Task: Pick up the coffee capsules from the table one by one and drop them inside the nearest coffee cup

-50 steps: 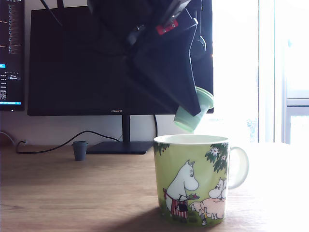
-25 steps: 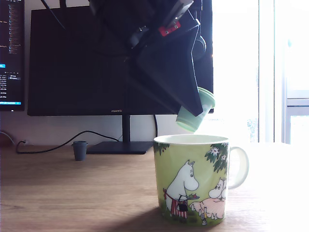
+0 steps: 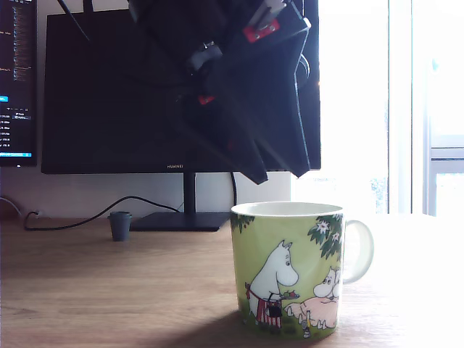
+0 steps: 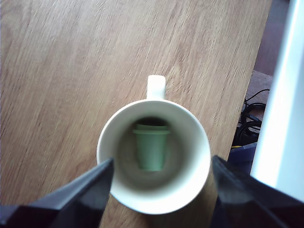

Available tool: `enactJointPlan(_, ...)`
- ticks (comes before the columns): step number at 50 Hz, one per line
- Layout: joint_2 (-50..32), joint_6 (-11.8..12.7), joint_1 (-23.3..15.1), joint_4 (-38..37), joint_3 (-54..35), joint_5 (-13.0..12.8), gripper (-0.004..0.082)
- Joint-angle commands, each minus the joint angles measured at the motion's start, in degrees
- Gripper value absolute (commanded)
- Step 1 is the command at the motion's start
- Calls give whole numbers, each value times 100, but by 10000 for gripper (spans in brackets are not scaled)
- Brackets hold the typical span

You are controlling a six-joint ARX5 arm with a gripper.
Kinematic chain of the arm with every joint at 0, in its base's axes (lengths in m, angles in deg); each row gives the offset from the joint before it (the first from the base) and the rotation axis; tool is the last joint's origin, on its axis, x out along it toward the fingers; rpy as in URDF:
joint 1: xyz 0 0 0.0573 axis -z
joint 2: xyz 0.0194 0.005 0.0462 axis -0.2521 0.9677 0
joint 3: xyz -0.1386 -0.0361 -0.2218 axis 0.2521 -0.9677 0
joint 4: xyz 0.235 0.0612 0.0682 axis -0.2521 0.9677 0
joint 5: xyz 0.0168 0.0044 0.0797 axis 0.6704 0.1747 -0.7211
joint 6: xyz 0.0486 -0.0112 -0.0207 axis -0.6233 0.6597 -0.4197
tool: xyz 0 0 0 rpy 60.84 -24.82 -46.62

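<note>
The green coffee cup (image 3: 290, 268) with white cartoon figures stands on the wooden table (image 3: 109, 290) at the front. My gripper (image 3: 279, 174) hangs open just above its rim, with nothing between the fingers. The wrist view looks straight down into the cup (image 4: 194, 137). The pale mint coffee capsule (image 4: 151, 149) lies on the cup's white bottom, between the gripper's (image 4: 161, 164) spread dark fingertips (image 4: 95, 183). A dark grey capsule (image 3: 119, 225) stands on the table far back on the exterior view's left, near the monitor foot.
A dark monitor (image 3: 116, 94) on a stand (image 3: 185, 217) fills the back, with a black cable (image 3: 80, 217) trailing off. A second screen (image 3: 14, 80) shows at the far left. A bright window (image 3: 406, 109) is on the right. Cables (image 4: 249, 123) lie beyond the table edge.
The mint capsule was held at the fingertips above the cup. It has left the gripper and lies inside the cup, and the fingers have spread open.
</note>
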Motion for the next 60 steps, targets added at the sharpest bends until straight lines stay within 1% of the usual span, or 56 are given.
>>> enactJointPlan(1, 107, -28, 35, -11, 26, 7, 655)
enactJointPlan(3, 105, -28, 28, -15, 33, 9, 596)
enactJointPlan(5, 96, -31, 24, -20, 35, 9, 500)
enactJointPlan(8, 76, -31, 7, -33, 39, 11, 303)
enactJointPlan(12, 20, -55, -33, -52, 39, 28, -12)
enactJointPlan(13, 2, -46, -42, -74, 39, 26, -33)
enactJointPlan(14, -9, -46, -50, -101, 39, 26, -8)
enactJointPlan(17, -68, -42, -81, -203, 39, 11, -24)
enactJointPlan(29, -385, -4, -195, -811, 37, 11, -24)
enactJointPlan(34, -496, -11, -315, -962, 13, 17, -24)
enactJointPlan(38, -570, -39, -431, -1113, -46, 81, -24)
enactJointPlan(47, -789, -44, -791, -1676, -345, 319, -24)
enactJointPlan(55, -1115, -37, -1189, -2422, -911, 339, -24)
enactJointPlan(60, -1351, 0, -1521, -2909, -1318, 358, -24)
